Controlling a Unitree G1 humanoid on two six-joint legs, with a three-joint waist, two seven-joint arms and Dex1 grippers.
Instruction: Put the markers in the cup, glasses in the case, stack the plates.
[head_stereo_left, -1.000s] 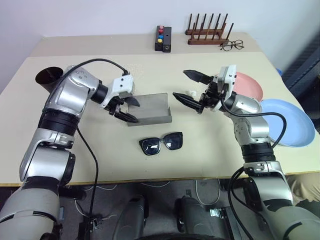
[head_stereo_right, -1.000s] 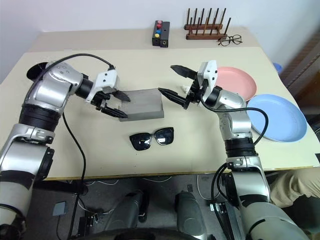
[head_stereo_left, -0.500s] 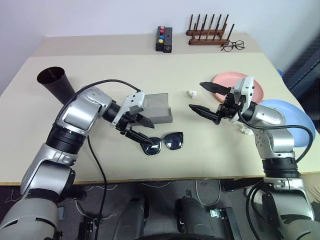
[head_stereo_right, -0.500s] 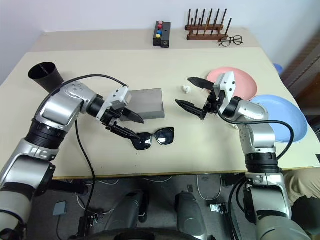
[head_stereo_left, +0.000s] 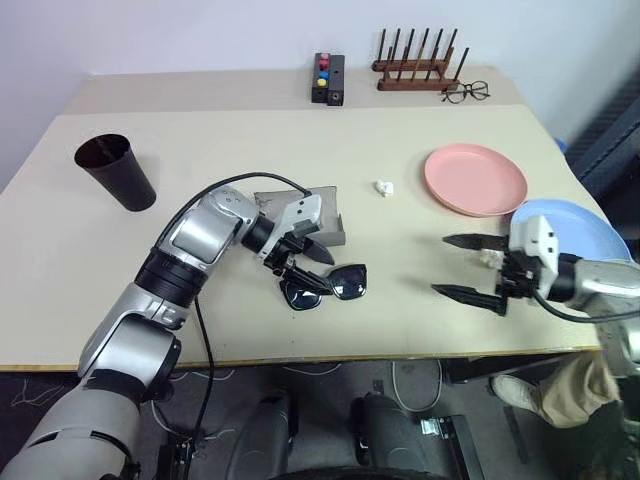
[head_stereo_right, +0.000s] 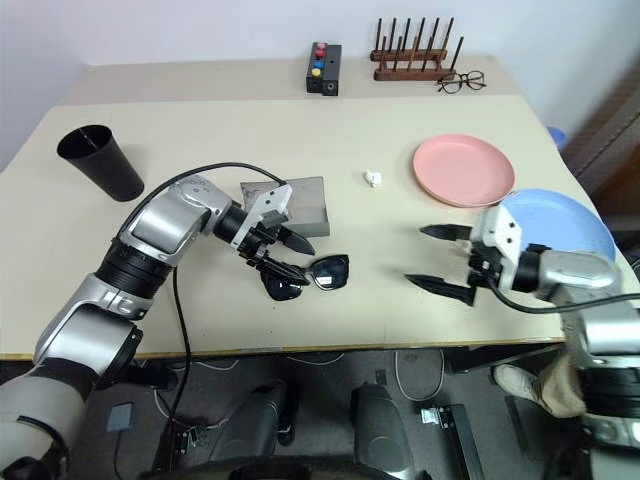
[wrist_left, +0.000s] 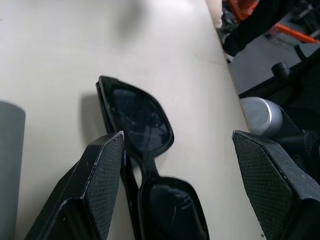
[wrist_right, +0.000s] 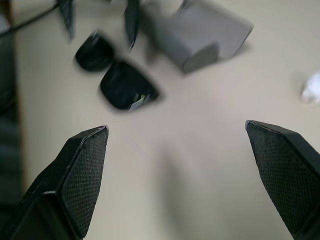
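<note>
The bench (head_stereo_left: 300, 140) is carrying the grey case (head_stereo_left: 322, 215) as landmark. Right of the case, the pink plate (head_stereo_left: 476, 179) and blue plate (head_stereo_left: 575, 225) are lying apart. Far left, the black cup (head_stereo_left: 115, 171) is standing. Just in front, the sunglasses (head_stereo_left: 325, 286) are lying between the left gripper (head_stereo_left: 304, 265) fingers, spread and gripping nothing. The right gripper (head_stereo_left: 472, 268) fingers are gaping wide, empty.

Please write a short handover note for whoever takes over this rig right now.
Left gripper: jaws open, straddling the near-left lens of the sunglasses, not gripping.
Right gripper: jaws open, empty, above the table near the blue plate.
Grey case lies behind the sunglasses; its lid state is unclear. Black cup stands far left; its contents can't be seen. Pink plate sits beside the blue one, unstacked.
Left: case the sunglasses, stack plates, check markers.
</note>
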